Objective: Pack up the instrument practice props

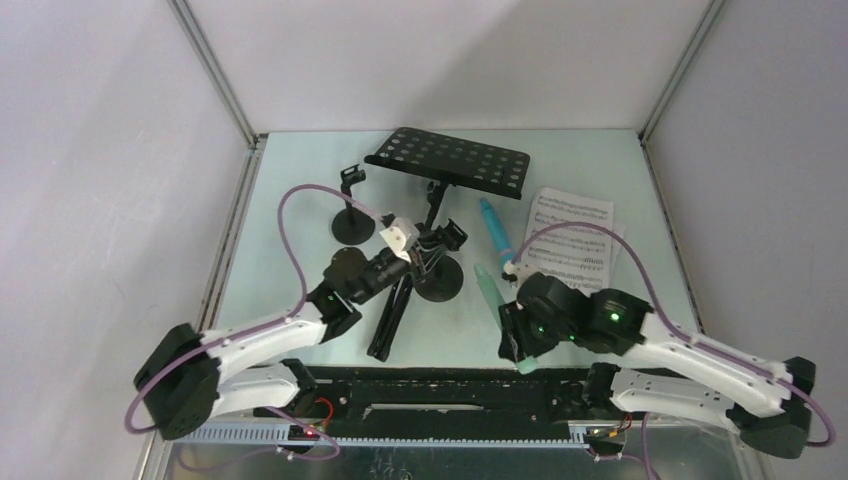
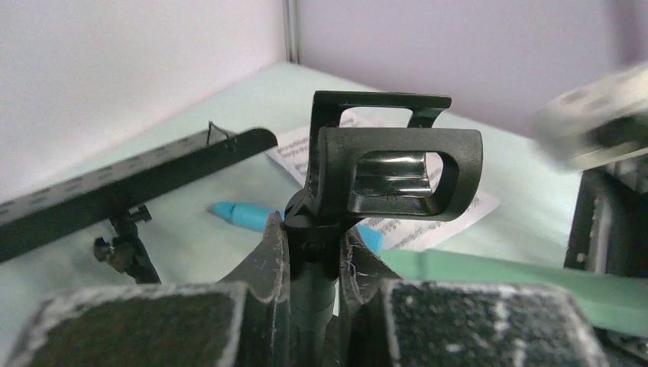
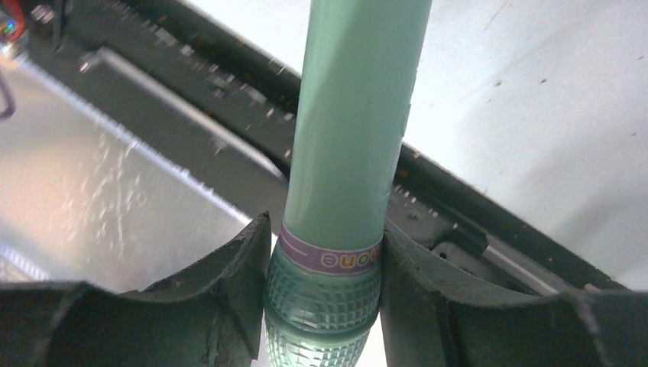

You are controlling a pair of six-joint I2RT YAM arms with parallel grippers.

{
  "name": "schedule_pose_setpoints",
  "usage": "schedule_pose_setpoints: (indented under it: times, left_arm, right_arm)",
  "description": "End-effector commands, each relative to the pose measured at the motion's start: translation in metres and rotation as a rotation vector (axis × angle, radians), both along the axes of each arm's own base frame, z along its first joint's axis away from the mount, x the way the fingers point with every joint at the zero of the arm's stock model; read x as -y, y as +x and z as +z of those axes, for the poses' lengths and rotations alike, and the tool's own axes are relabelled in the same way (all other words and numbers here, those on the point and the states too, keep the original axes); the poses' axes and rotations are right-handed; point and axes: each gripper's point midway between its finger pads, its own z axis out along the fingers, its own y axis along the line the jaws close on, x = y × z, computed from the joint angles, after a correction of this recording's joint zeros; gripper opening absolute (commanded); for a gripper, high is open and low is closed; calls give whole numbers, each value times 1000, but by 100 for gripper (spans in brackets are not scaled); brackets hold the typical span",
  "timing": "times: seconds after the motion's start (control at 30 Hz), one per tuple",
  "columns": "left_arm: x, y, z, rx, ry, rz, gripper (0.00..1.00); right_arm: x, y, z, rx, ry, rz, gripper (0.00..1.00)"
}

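left gripper [image 2: 309, 264] clenched on black mic holder [image 2: 397, 172] stem below its clip, mid-table (likely for upright lifting) | right gripper [image 3: 325, 264] clamps mint-green toy microphone [image 3: 355, 115] at its collar, near right, head nearward | blue toy microphone [image 1: 495, 228] lies far-centre, loose

One rack [image 1: 455, 160], two mic holders [image 1: 352, 228], two microphones [image 1: 495, 228], perhaps two pages [image 1: 575, 235]
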Motion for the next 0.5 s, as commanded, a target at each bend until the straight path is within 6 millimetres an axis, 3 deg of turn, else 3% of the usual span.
schedule_pose_setpoints:
  times: [0.0,0.13,0.27,0.47]
  left_arm:
    - [-25,-15,96,115,-170,36,0]
    - [-58,-21,103,80,-164,135,0]
    - [-103,-14,92,24,-138,314,0]
    - [-182,-7,76,-20,-233,619,0]
  right_arm:
    - [-17,43,-17,56,-7,-44,0]
    - [-27,76,-28,87,0,-57,0]
    - [-37,113,-38,107,30,-56,0]
    - [-45,166,-74,109,-26,-61,0]
